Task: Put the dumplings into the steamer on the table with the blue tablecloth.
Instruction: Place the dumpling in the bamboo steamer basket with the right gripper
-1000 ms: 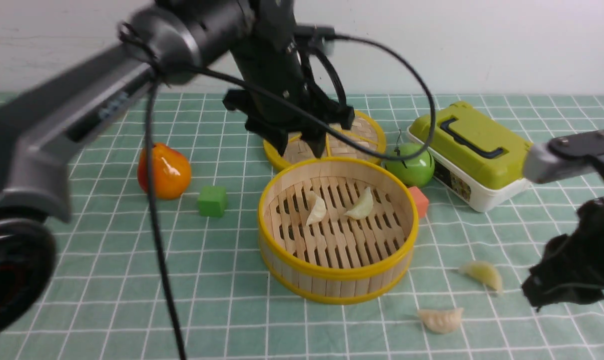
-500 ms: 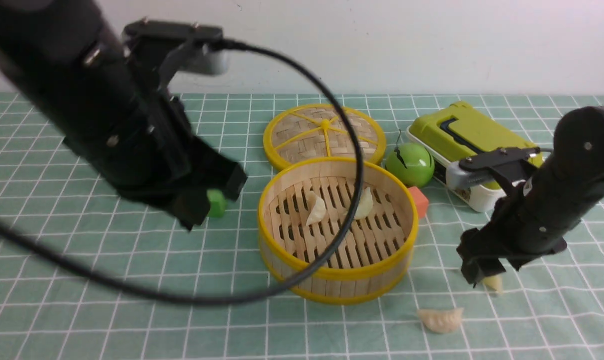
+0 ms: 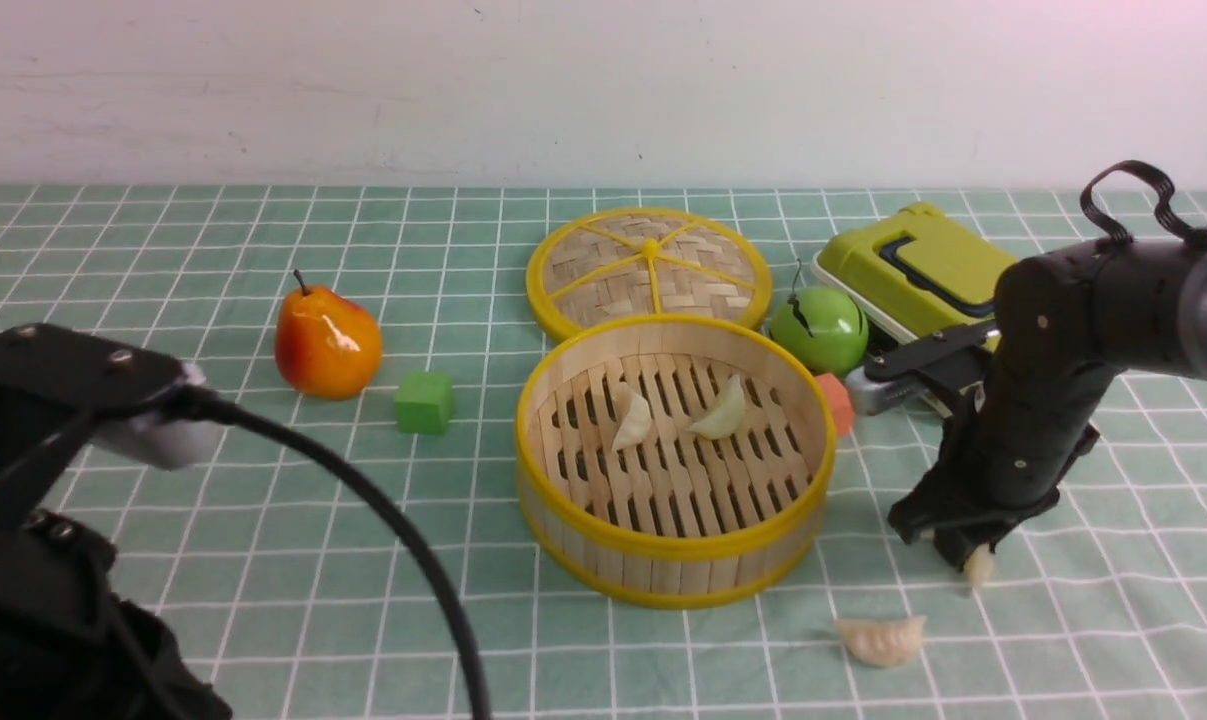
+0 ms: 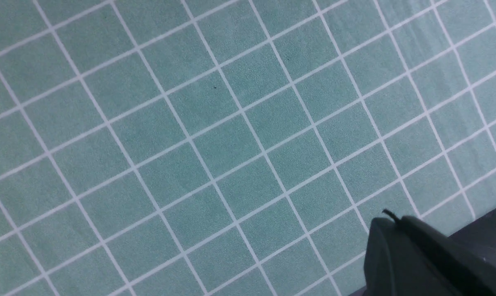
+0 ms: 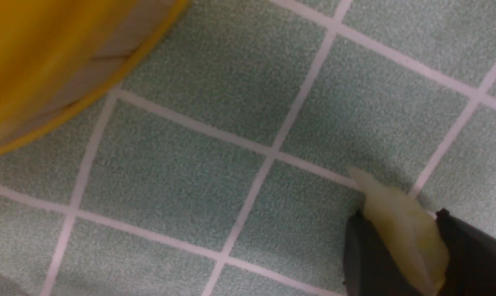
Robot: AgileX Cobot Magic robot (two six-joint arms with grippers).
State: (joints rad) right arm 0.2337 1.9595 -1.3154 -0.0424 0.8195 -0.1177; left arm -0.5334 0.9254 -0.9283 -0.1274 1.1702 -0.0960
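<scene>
The steamer stands mid-table on the blue tablecloth and holds two dumplings. A third dumpling lies on the cloth in front of and to the right of the steamer. My right gripper is down at the cloth to the steamer's right, shut on the fourth dumpling. In the right wrist view that dumpling sits between both fingers of the gripper, near the steamer's wall. My left gripper is shut and empty over bare cloth at the near left.
The woven lid lies behind the steamer. A green apple, an orange-red cube and a lime-green box are to the back right. A pear and a green cube are to the left. The left arm's cable arcs across the near left.
My left arm has swung back from over the lid to the near left corner. My right gripper has moved left and down onto the dumpling beside the steamer and closed on it.
</scene>
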